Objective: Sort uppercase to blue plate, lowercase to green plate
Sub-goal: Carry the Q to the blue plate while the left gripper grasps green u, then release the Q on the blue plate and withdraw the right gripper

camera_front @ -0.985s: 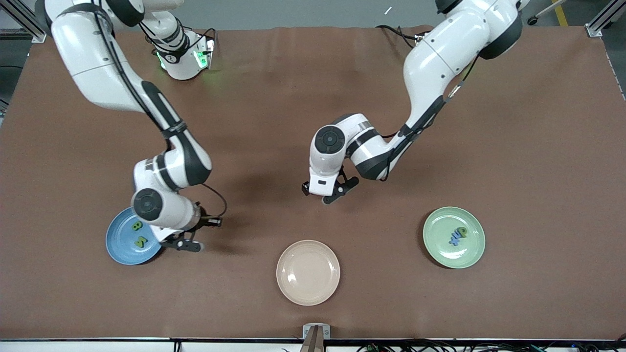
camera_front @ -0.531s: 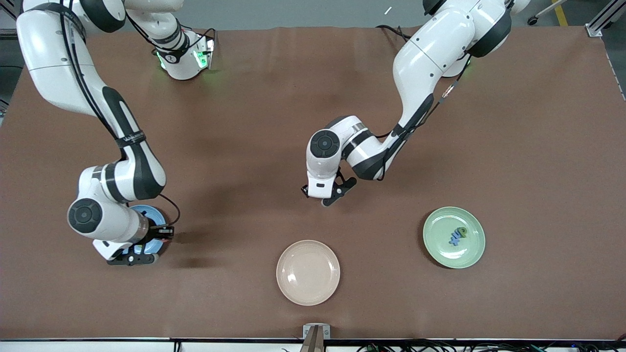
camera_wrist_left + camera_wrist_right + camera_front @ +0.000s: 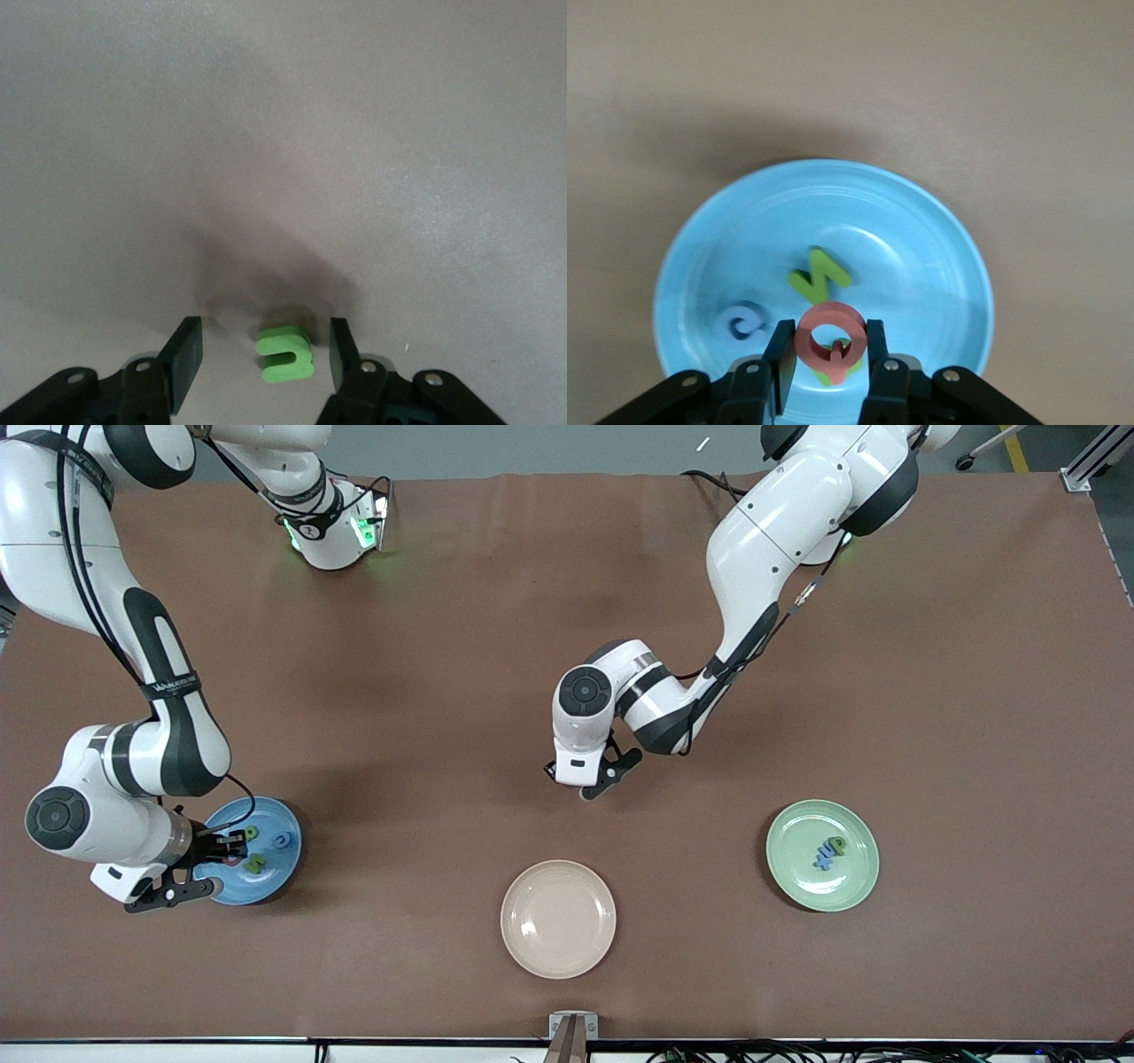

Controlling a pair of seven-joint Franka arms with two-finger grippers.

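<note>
My right gripper (image 3: pixel 226 847) is shut on the pink-red Q (image 3: pixel 830 341) and holds it over the blue plate (image 3: pixel 276 872). The green N (image 3: pixel 819 274) and blue C (image 3: pixel 744 320) lie on that plate (image 3: pixel 921 248), and the green B (image 3: pixel 252 833) lies partly hidden under the Q. My left gripper (image 3: pixel 264 359) is open and low over the bare mat, with the green u (image 3: pixel 286 354) lying between its fingers (image 3: pixel 184 359). In the front view the left gripper (image 3: pixel 586 786) hides the u. The green plate (image 3: pixel 797 886) holds blue letters (image 3: pixel 824 859) and a green p (image 3: pixel 835 843).
An empty beige plate (image 3: pixel 558 919) sits near the front camera, between the blue and green plates. The brown mat (image 3: pixel 974 691) covers the whole table. Both arm bases stand along the edge farthest from the front camera.
My right arm has swung across the blue plate toward the right arm's end of the table, carrying the Q. The blue C now shows on the plate. My left gripper has barely shifted.
</note>
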